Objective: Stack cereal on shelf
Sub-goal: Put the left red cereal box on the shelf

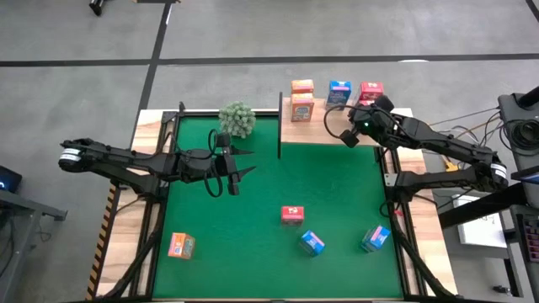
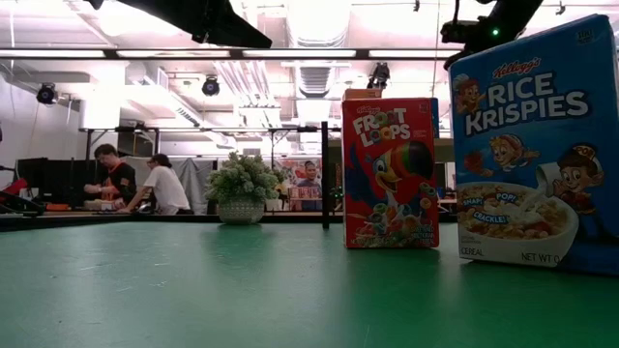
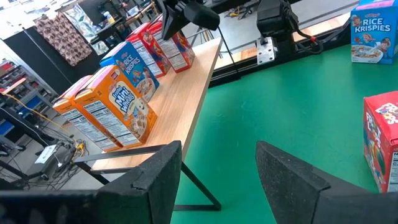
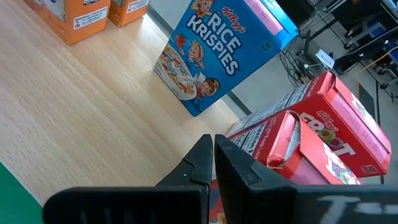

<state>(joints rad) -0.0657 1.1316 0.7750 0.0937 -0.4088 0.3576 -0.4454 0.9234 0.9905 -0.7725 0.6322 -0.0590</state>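
Observation:
The shelf, a light wooden board with black posts, lies at the table's far right. On it stand two orange cereal boxes, a blue one and two red ones. My right gripper is shut above the board, its tips close to a red box. On the green mat rest a red box, two blue boxes and an orange box. My left gripper hangs open over the mat's left middle, with nothing between its fingers. My right gripper's shut fingertips slant down at the shelf beside a red box's lower corner. Whether they touch the box, I cannot tell.
A round green plant in a pot stands at the mat's far edge, left of the shelf's black post. In the low view the red box and a blue box stand close to the camera. People sit in the room beyond.

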